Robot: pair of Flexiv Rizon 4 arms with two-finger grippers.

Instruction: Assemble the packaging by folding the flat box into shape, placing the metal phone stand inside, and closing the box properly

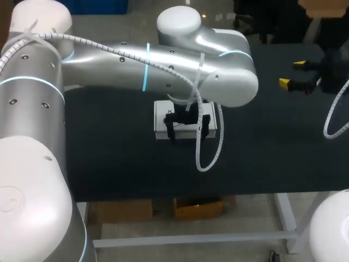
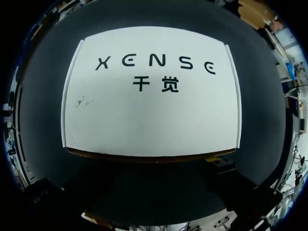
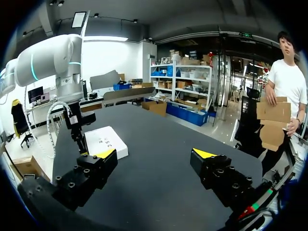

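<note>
Box looked shut on tabletop, my left pincer directly above; its state I couldn't tell. Right pincer stood open, well apart. Reckoned front edge needed even press.

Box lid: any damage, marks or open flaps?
Minor only: the white box has a small grey scuff on its lid. A brown edge shows along the side nearest the wrist camera. No dents visible.
</note>
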